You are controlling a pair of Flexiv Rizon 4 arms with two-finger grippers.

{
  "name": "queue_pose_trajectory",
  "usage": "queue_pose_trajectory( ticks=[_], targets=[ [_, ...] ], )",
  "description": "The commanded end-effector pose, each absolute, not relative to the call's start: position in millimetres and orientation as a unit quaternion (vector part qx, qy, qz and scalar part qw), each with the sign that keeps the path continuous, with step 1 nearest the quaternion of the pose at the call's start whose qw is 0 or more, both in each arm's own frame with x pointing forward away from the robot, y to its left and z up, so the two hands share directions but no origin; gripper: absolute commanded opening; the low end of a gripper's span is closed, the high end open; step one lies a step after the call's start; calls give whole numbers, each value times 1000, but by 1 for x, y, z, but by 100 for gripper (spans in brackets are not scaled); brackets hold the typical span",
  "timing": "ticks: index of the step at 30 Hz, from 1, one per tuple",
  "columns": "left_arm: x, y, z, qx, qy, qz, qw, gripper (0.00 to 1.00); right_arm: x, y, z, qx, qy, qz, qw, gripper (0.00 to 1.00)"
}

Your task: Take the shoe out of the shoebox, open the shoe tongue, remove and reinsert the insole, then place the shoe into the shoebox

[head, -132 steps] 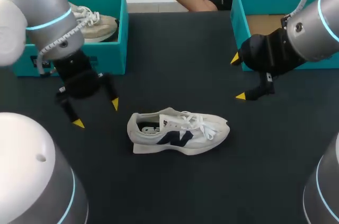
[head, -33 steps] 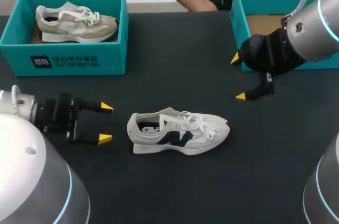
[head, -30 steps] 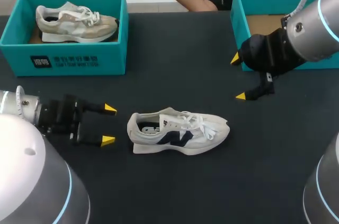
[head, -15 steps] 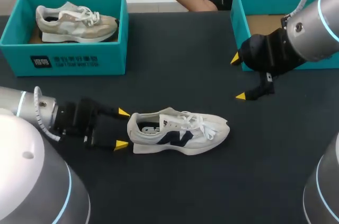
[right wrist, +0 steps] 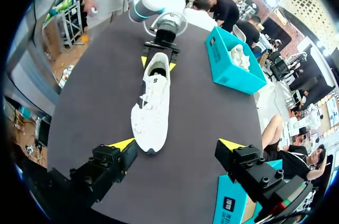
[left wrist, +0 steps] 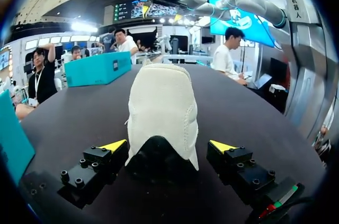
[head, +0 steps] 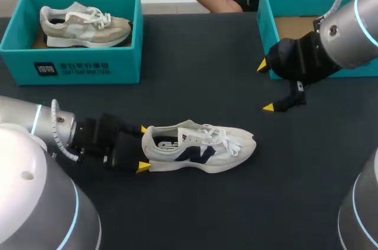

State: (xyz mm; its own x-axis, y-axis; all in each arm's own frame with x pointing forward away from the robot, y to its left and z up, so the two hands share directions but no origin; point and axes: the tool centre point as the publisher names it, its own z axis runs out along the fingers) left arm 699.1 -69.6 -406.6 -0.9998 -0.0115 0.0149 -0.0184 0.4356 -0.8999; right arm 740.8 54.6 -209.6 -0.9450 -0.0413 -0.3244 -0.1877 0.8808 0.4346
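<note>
A white shoe (head: 201,146) with a dark side logo lies on its sole on the black table, toe to the right, laces tied. My left gripper (head: 143,148) is open at its heel, one yellow tip on each side. In the left wrist view the heel of the shoe (left wrist: 161,107) sits between the fingers of the left gripper (left wrist: 168,145), with small gaps showing. My right gripper (head: 265,86) hangs open above the table beside the empty teal shoebox (head: 267,19). From the right wrist view, the shoe (right wrist: 152,102) lies ahead of the right gripper (right wrist: 176,144).
A second teal box (head: 77,67) at the back left holds a beige shoe (head: 82,24). Bare table (head: 201,72) stretches between the two boxes and in front of the white shoe.
My left gripper has come down and turned until its open fingers straddle the shoe's heel. The shoe and the right arm have not moved.
</note>
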Motion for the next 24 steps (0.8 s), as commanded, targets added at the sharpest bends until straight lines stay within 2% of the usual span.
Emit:
queue_pose_trajectory(
  ticks=[1,14,15,18,19,20,24],
  targets=[
    [699,-79,-412,7,-851,526,2,100,740,55,-211,-59,958,235,156,100],
    [701,-93,-418,21,-856,516,-10,100,740,55,-211,-59,958,235,156,100],
    [701,-92,-418,28,-858,513,-11,91,740,55,-211,-59,958,235,156,100],
    [702,-91,-418,26,-859,512,-9,35,740,55,-211,-59,958,235,156,100],
    [702,-92,-419,25,-859,512,-8,4,740,55,-211,-59,958,235,156,100],
    [701,-92,-419,21,-860,509,-3,0,740,55,-211,-59,958,235,156,100],
    [699,-92,-420,28,-860,510,3,0,740,55,-211,-59,958,235,156,100]
  ],
)
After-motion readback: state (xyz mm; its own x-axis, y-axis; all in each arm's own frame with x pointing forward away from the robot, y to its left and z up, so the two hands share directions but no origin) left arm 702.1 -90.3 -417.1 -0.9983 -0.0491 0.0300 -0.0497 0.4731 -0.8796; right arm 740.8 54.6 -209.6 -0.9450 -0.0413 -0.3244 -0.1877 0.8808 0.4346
